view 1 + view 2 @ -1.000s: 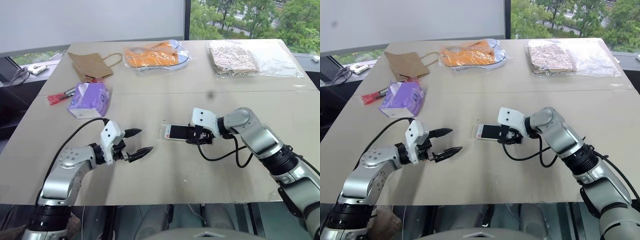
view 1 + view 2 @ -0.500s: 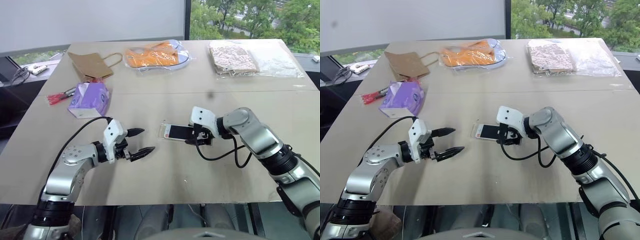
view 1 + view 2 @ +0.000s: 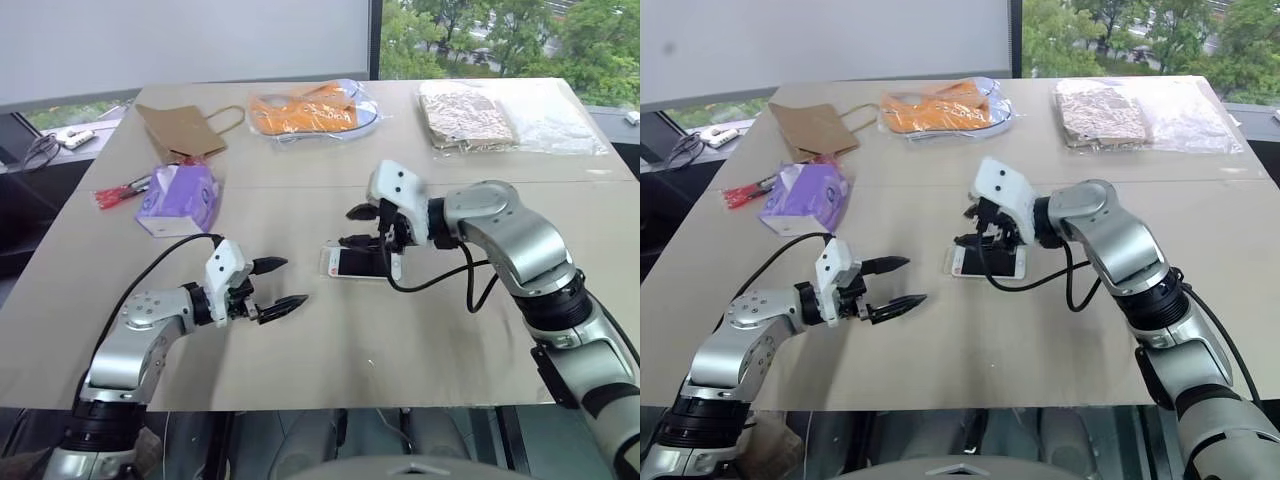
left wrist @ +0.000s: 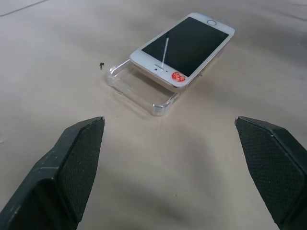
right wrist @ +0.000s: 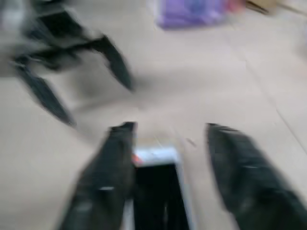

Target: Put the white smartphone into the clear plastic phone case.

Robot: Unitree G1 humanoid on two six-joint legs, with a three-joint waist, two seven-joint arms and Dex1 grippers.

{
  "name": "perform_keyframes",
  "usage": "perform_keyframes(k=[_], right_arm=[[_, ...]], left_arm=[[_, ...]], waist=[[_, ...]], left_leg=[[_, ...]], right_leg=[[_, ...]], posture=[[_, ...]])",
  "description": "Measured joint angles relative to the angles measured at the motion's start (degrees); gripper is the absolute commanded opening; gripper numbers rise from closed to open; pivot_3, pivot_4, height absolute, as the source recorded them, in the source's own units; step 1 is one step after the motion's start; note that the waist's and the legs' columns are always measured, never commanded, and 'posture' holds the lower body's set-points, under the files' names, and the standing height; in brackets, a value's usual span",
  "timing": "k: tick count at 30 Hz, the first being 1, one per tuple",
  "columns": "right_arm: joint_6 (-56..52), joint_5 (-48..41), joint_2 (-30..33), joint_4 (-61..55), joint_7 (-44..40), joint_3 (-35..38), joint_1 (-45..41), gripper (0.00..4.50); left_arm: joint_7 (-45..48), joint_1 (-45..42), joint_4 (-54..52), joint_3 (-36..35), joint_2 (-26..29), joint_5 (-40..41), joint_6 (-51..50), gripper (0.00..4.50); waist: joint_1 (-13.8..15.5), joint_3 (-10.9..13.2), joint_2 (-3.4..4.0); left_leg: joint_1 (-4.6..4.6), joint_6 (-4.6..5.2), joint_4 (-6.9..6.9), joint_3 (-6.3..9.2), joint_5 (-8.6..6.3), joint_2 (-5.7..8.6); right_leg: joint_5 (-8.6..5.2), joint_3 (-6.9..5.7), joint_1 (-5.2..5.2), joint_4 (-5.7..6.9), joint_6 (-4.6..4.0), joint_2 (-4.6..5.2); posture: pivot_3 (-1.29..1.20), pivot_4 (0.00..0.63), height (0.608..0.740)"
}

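A: Two things matter here, so where are they against the pincers?

B: The white smartphone (image 4: pixel 183 46) lies screen up on the table (image 3: pixel 330 340), ahead of the left gripper (image 3: pixel 280 284) and below the right gripper (image 3: pixel 354 227). One end of the phone sits in the clear plastic phone case (image 4: pixel 139 89); the other end reaches past it, and part of the case lies bare on the side nearer the left gripper.

A: Any writing or brand?

B: None that I can read. A small red mark shows on the white bezel by the earpiece, and a round button sits at the far end.

A: And the fingers?

B: The left pair is spread wide and holds nothing. The right pair is parted too, lifted off the table above the phone, with nothing between the tips.

A: What else lies around?

B: Beyond the left gripper sits a purple tissue pack (image 3: pixel 179 198), with a red-handled tool (image 3: pixel 122 189) beside it. Farther back are a brown paper bag (image 3: pixel 181 130), a clear bag with something orange inside (image 3: pixel 314 110), and two more clear bags (image 3: pixel 510 115) with pale contents. Nothing lies between either pincer and the phone.
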State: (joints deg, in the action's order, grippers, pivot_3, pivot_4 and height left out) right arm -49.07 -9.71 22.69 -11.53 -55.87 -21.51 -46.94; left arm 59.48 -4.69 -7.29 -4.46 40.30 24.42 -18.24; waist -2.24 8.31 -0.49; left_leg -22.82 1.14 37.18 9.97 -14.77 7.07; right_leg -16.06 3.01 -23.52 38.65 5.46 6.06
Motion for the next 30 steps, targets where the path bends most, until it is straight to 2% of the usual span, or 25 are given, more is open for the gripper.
perform_keyframes(k=[2,3,10,19,25,30], right_arm=[[1.82,1.14,-1.78,4.51,0.89,-2.87,0.42,0.31],[2.45,1.6,-2.53,6.24,1.28,-3.89,0.46,0.08],[10.63,7.38,-4.86,17.62,2.64,-10.59,0.3,0.08],[21.4,13.66,-5.67,25.37,1.94,-13.54,-2.27,0.08],[28.09,18.73,-5.61,26.03,1.81,-15.48,-1.38,0.08],[32.74,20.4,-5.77,26.05,1.84,-15.1,0.61,0.08]], left_arm=[[0.57,-1.02,1.34,0.0,0.38,-0.22,0.09,4.5],[0.75,-1.41,1.53,0.0,0.46,-0.3,0.17,4.5],[1.79,-1.7,1.91,0.01,0.65,-0.7,1.51,4.5],[2.0,-1.27,2.3,0.01,0.66,-0.96,2.34,4.5],[2.0,-1.9,2.3,0.03,0.66,-1.69,2.29,4.5],[2.01,-2.36,2.42,0.04,0.72,-1.76,2.21,4.5]], waist=[[0.01,0.0,0.0],[-0.03,0.01,0.0],[-0.5,0.0,0.0],[-0.28,-0.2,-0.02],[-0.3,-0.75,0.02],[-0.24,-0.88,0.02]], left_leg=[[0.0,0.0,0.04,-0.02,0.0,0.02],[0.0,0.0,0.05,-0.02,0.0,0.03],[0.0,0.0,0.03,-0.07,0.0,0.02],[0.16,-0.01,0.04,-0.07,0.01,0.02],[0.28,-0.01,0.03,-0.07,0.0,0.02],[1.0,0.01,-0.2,-0.12,-0.01,0.01]], right_leg=[[0.0,0.01,0.0,0.06,0.0,0.01],[0.0,0.02,-0.02,0.08,0.0,0.02],[0.0,0.0,-0.13,0.17,0.0,0.02],[0.0,-0.01,0.0,0.2,0.0,0.0],[0.0,-0.01,0.08,0.21,0.0,-0.02],[-0.01,0.01,0.73,0.08,0.0,-0.02]], posture=[[0.0,0.15,0.74],[0.0,0.15,0.74],[0.0,0.15,0.74],[0.0,0.15,0.74],[0.0,0.15,0.74],[0.0,0.15,0.74]])
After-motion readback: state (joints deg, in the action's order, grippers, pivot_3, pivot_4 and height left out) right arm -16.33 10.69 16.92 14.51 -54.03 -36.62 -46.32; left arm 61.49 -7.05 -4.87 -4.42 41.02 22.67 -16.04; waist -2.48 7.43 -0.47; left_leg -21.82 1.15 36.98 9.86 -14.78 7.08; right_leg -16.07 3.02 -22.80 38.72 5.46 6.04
